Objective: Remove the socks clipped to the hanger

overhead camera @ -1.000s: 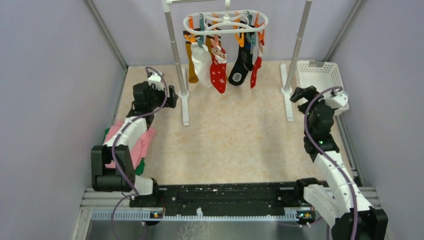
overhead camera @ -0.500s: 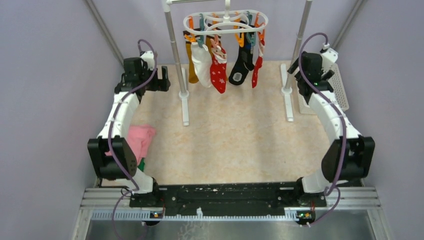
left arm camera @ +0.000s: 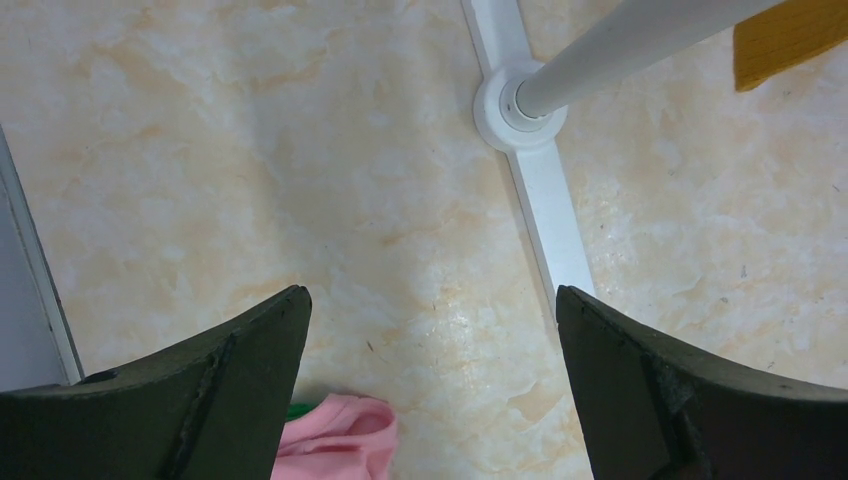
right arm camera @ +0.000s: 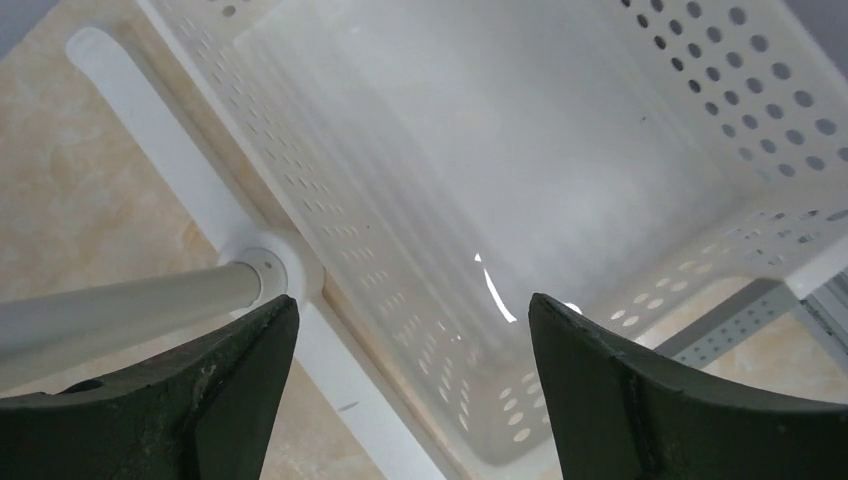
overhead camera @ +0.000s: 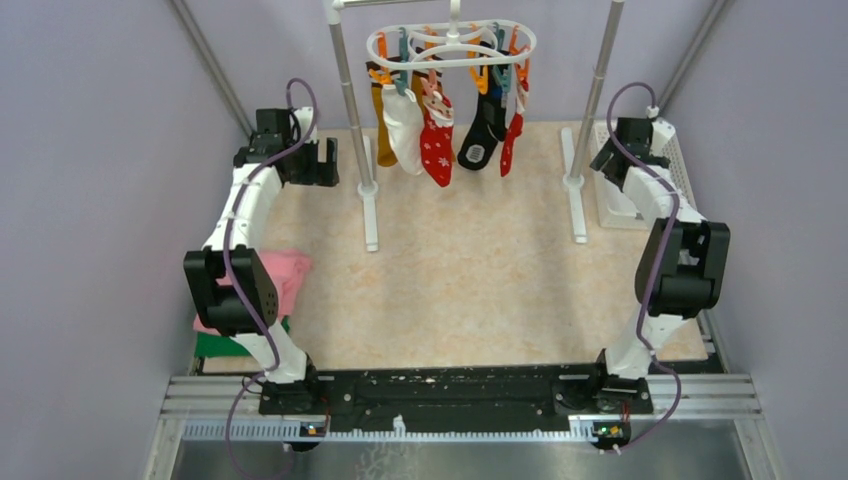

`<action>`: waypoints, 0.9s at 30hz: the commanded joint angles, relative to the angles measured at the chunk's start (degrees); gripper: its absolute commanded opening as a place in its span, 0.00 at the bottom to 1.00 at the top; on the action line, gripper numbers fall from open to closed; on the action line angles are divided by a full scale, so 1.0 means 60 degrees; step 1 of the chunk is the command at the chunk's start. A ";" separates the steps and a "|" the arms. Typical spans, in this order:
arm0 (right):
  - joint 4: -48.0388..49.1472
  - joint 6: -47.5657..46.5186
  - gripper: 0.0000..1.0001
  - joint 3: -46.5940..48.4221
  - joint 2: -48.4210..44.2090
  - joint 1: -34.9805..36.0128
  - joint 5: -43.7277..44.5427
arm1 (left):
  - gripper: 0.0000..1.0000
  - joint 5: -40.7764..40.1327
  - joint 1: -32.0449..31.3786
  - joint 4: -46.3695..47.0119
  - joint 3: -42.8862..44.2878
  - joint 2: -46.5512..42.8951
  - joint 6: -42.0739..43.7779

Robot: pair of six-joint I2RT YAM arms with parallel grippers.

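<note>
Both grippers spread wide, nothing held; 6 socks point(overhead camera: 440, 130) all clipped on hanger point(overhead camera: 452, 42), hung under top bar of rack point(overhead camera: 352, 110).
Fingers vs socks: left gripper point(overhead camera: 322, 163) just outside rack's left pole, right gripper point(overhead camera: 606, 162) just outside its right pole, over mesh basket point(right arm camera: 700, 100); both well apart from socks, which hang btwn the 2 poles. Count: 2 mustard socks point(overhead camera: 385, 130), 1 white sock point(overhead camera: 404, 125), 1 snowflake-red sock point(overhead camera: 437, 150), 1 black sock point(overhead camera: 482, 135), 1 plain red sock point(overhead camera: 513, 135); 1 hanger.

hanger point(overhead camera: 450, 63) hook cut by top edge; basket point(overhead camera: 681, 170) partly behind right arm point(overhead camera: 652, 195)
</note>
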 commanded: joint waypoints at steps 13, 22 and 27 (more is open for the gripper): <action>0.0485 -0.0403 0.49 0.0596 0.1263 -0.0055 -0.0873 | 0.99 0.0243 0.0057 -0.0162 -0.0276 -0.0813 0.0099; 0.1059 -0.0702 0.00 -0.0259 0.0639 -0.0050 -0.0499 | 0.99 -0.0286 0.0045 -0.0280 -0.0319 -0.0791 0.0249; 0.0444 -0.0262 0.00 -0.0554 -0.0177 -0.0043 -0.0262 | 0.99 -0.0106 0.0045 -0.0459 -0.0196 -0.0687 0.0267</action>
